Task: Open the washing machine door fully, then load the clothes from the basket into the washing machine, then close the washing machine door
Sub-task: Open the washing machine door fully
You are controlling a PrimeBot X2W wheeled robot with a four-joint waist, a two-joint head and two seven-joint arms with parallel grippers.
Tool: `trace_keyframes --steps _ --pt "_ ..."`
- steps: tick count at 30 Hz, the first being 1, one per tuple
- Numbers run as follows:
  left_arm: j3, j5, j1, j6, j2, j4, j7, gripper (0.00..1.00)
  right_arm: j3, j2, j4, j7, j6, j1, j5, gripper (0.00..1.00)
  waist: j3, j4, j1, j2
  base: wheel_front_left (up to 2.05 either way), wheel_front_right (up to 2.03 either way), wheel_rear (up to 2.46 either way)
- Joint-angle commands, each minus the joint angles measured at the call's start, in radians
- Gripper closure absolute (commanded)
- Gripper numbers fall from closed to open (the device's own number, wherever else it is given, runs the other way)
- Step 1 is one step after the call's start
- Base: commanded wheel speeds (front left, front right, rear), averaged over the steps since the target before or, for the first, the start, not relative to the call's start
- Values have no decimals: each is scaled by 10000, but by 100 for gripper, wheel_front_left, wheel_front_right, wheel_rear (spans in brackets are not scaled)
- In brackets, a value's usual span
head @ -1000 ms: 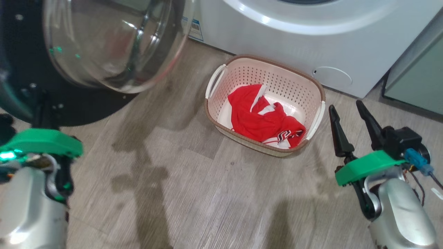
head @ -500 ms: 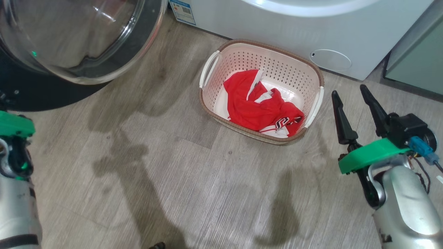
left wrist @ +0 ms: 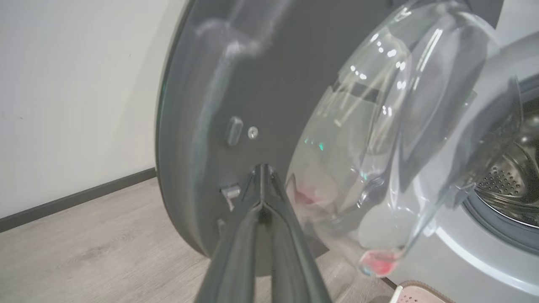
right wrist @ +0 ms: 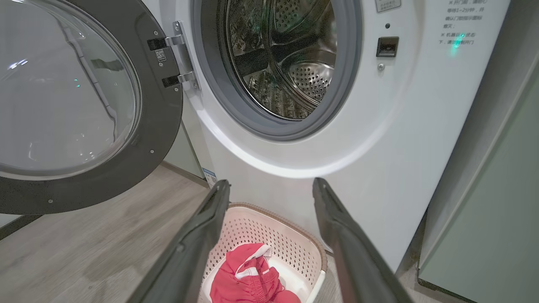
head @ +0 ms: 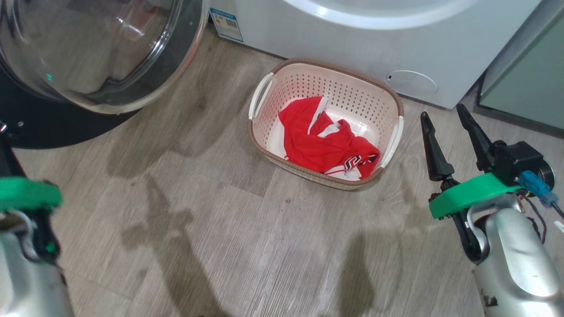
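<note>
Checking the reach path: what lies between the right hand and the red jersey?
In the head view: bare floor, then the basket rim and its white handle.

Grey wood-grain plank floor point(head: 246, 229) — soft shadows. Plain white wall point(left wrist: 76, 84), dark skirting point(left wrist: 76, 196). Pale green cabinet point(head: 524, 75) at right.

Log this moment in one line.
door: round black-rimmed glass washer door open | load: red mesh jersey in cream perforated plastic basket | left jaws: shut, empty | right jaws: open, empty
</note>
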Motion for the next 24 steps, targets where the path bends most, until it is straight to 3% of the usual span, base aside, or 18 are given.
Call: trace_keyframes --steps 1,7,8,9,10,17,24 --pt "297 212 462 -86 27 -894 -95 100 136 146 -305 -90 0 -81 8 0 -121 0 0 0 0 0 0" --pt "-391 412 1819 -277 -720 -2531 -95 100 -165 303 -476 -91 0 112 -2 0 -359 -105 0 0 0 0 0" --pt "-646 406 1990 -298 -775 -2711 -95 65 -186 326 -485 -91 0 145 -21 0 -394 -148 0 0 0 0 0" --pt "-925 389 2153 -314 -813 -2870 -95 20 -192 354 -495 -92 0 163 -27 0 -430 -209 0 0 0 0 0" --pt "-1197 382 2295 -316 -838 -3025 -95 0 -197 381 -507 -92 0 172 -30 0 -472 -278 0 0 0 0 0" --pt "-2638 293 2652 -208 -877 -3697 -95 0 -148 548 -603 -92 0 276 -46 0 -742 -881 0 0 0 0 0" --pt "-3688 575 2716 -170 -869 -3634 43 0 -51 684 -693 -93 0 600 -30 0 -1160 -1981 0 0 0 0 0"
